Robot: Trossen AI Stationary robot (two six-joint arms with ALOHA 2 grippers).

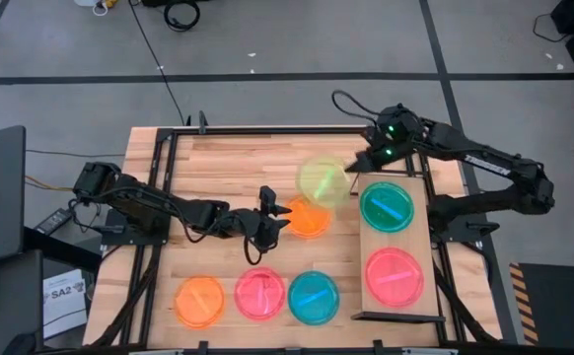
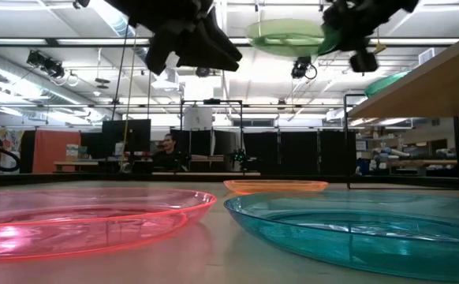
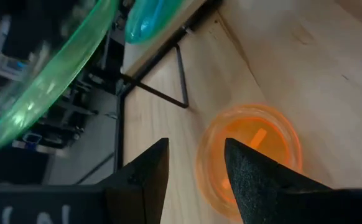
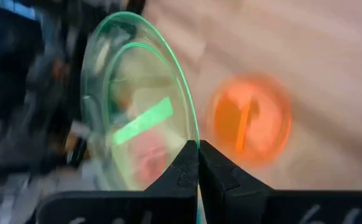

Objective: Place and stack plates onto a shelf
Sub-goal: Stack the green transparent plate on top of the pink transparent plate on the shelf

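The only readable writing is "SA2" on a white sheet [image 1: 68, 292] off the table's left edge, well behind the left gripper [image 1: 276, 214]. The shelf [image 1: 396, 314] sits just past the right gripper [image 1: 354, 164], carrying a teal plate [image 1: 386, 206] and a pink plate [image 1: 394, 276]. That gripper pinches the rim of the green plate [image 1: 322, 181], lifted off the table. The left gripper's fingers are spread, empty, right above an orange plate [image 1: 309, 219].

1. My right hand [image 4: 198, 163], matt black plastic, pinches a glossy translucent green plastic plate [image 4: 137, 99].
2. The slatted pale wooden counter [image 1: 238, 163] looks smooth.
3. The light-wood shelf [image 1: 417, 247] has a thin black metal frame.
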